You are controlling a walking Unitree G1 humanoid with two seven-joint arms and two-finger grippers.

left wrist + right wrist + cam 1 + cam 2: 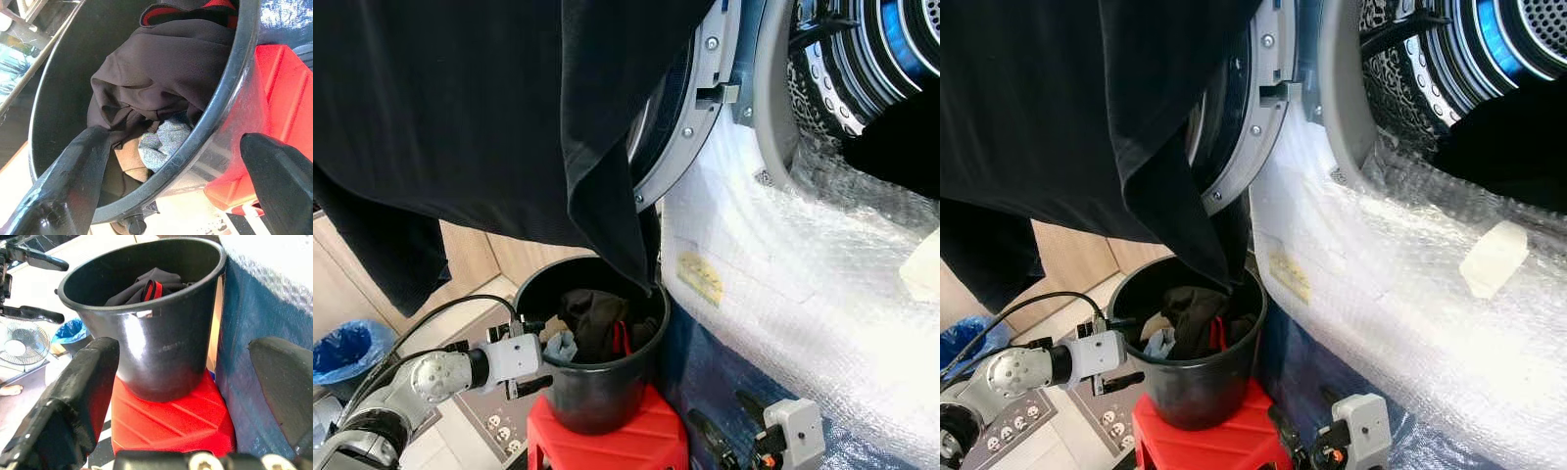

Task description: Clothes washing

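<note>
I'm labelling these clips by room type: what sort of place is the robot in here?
Probably a home laundry corner: a front-loading washing machine with its door open, a black bucket of clothes on a red stool, and a dark garment hanging overhead.

bright daylight washes the bubble wrap beside the black bucket nearly white, while the hanging dark cloth above the bucket reads as flat shadow. a soft glare streak runs down the bucket's wall in the right wrist view. the close claw fingers are blurred, out of focus.
</note>
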